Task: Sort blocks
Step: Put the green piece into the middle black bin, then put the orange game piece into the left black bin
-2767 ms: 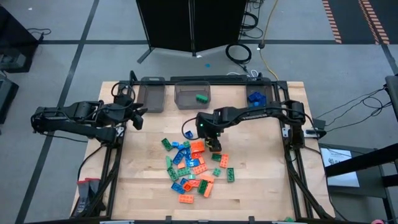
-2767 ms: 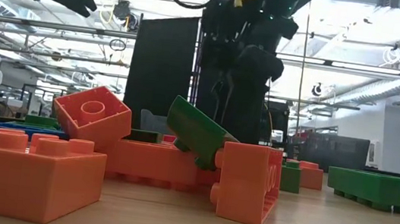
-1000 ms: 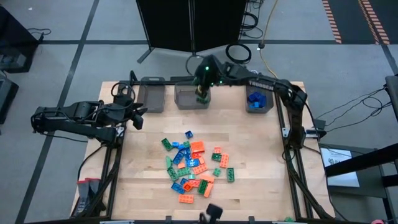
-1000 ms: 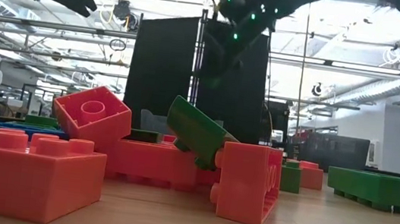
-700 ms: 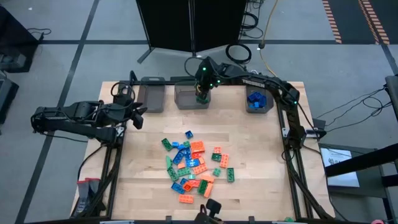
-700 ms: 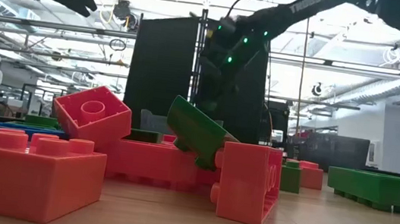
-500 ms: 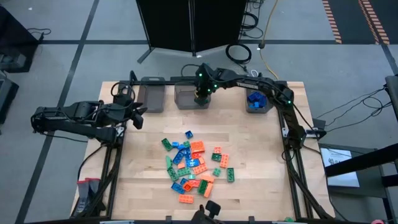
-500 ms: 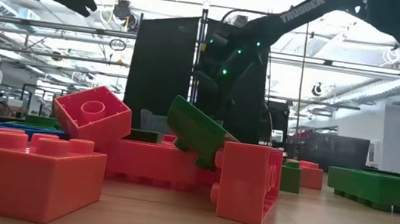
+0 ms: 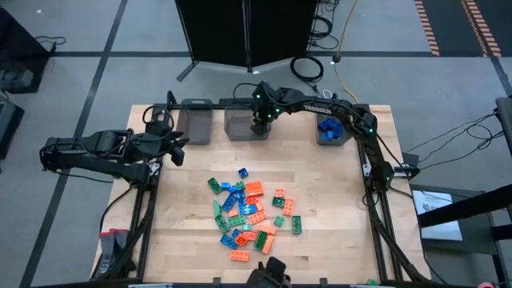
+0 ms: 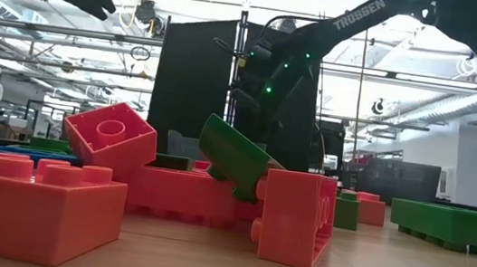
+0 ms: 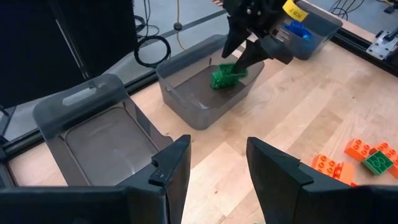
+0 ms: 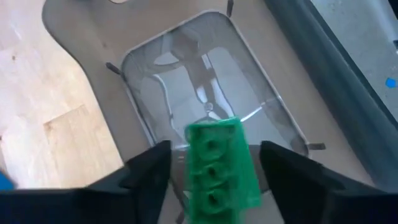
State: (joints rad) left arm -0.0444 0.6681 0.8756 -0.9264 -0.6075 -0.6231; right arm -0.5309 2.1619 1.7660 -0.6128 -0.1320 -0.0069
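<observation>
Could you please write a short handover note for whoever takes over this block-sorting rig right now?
Right gripper: over the middle bin, jaws open either side of a green block; whether it has let go is unclear.
Left gripper: waiting at the table's left edge near the left bin, jaws open, empty.
Done: blue blocks in the right bin. The left bin looks empty.
Left: the mixed pile of orange, green and blue blocks mid-table.

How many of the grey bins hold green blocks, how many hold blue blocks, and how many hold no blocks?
Bin with green blocks: 1
Bin with blue blocks: 1
Bin with no blocks: 1
Total: 3 bins
</observation>
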